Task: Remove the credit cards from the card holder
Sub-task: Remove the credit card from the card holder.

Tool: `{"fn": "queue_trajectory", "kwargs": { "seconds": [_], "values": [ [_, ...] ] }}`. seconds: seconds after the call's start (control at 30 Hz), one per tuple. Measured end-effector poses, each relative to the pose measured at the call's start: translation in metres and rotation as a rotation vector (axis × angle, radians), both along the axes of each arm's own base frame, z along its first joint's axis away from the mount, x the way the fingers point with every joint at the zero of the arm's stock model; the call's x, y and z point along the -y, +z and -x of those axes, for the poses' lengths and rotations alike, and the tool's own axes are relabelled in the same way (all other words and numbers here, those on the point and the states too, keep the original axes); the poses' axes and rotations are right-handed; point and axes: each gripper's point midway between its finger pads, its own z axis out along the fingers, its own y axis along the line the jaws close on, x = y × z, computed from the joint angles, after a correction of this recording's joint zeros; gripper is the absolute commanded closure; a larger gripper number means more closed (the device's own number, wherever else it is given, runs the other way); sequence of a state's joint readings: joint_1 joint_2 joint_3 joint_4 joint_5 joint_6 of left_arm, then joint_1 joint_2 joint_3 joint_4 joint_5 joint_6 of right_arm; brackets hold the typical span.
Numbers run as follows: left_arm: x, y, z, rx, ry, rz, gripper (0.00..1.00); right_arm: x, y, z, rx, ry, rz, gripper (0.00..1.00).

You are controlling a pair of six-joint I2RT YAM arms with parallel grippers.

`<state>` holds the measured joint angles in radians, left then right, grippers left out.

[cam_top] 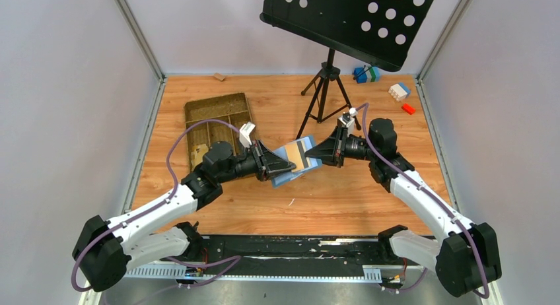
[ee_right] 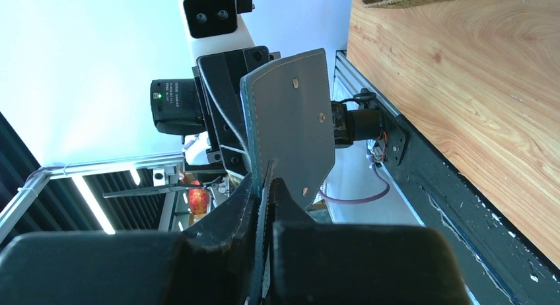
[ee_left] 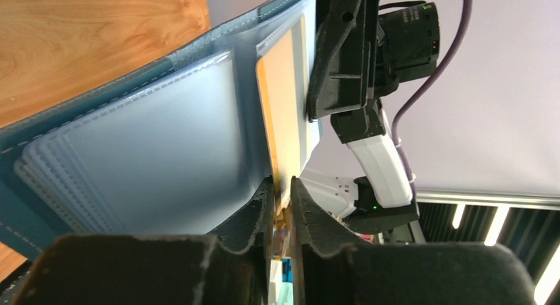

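Table: wooden top with pale walls on three sides and the arm bases at its near edge.
Tray: brown and compartmented, flat on the table by the left edge, towards the back.
Chip: a small wooden piece at the back edge, behind the tray.
Left gripper: off the table, reaching rightward to the holder's near left edge. In the wrist view its fingers stand close together, with the lower edge of a tan panel in the slit between them. I cannot tell whether they press on it.
Holder: blue, open, held in the air over the middle of the table between the two grippers. Its inside faces up in the top view, showing light blue and a tan strip.
Sleeves: a stack of pale clear pockets inside the holder, left of the tan panel.
Right gripper: reaching leftward to the holder's right side, fingers together and clamped on the edge of its grey-blue outer flap.
Stand: black tripod near the back edge, its perforated desk tilted above.
Blocks: a blue-green one, a white one and a red one, near the back right corner.
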<state>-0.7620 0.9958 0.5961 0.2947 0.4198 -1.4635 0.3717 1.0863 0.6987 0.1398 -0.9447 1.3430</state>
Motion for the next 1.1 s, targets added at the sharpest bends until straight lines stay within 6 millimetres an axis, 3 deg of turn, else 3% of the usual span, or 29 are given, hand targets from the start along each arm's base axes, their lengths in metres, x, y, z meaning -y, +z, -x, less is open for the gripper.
{"fn": "queue_trajectory", "kwargs": {
  "seconds": [0.07,0.23,0.4,0.53,0.6,0.7,0.8,1.1],
  "values": [
    [0.0,0.003,0.0,0.005,-0.001,0.01,0.69,0.0,0.0,0.0,-0.003,0.0,0.0,1.0],
    [-0.002,0.007,0.0,0.013,0.009,0.033,0.82,0.0,-0.003,0.001,-0.019,-0.001,-0.009,1.0],
    [-0.01,0.003,0.0,0.005,0.031,0.057,0.86,-0.002,0.0,0.001,-0.014,0.003,-0.024,1.0],
    [-0.01,0.003,-0.001,0.002,0.033,0.064,0.75,-0.002,0.0,0.001,-0.021,0.002,-0.027,1.0],
    [-0.01,0.005,-0.001,0.003,0.035,0.071,0.75,-0.002,0.001,0.001,-0.02,0.001,-0.032,1.0],
    [-0.011,0.007,-0.002,0.008,0.037,0.078,0.84,-0.002,0.002,0.0,-0.022,0.001,-0.04,1.0],
    [-0.011,0.008,-0.003,0.009,0.04,0.083,0.99,-0.003,0.002,0.0,-0.023,0.003,-0.047,1.0],
    [-0.016,0.011,-0.008,0.01,0.05,0.092,1.0,-0.004,0.002,-0.002,-0.029,0.003,-0.051,1.0]
  ]
}}
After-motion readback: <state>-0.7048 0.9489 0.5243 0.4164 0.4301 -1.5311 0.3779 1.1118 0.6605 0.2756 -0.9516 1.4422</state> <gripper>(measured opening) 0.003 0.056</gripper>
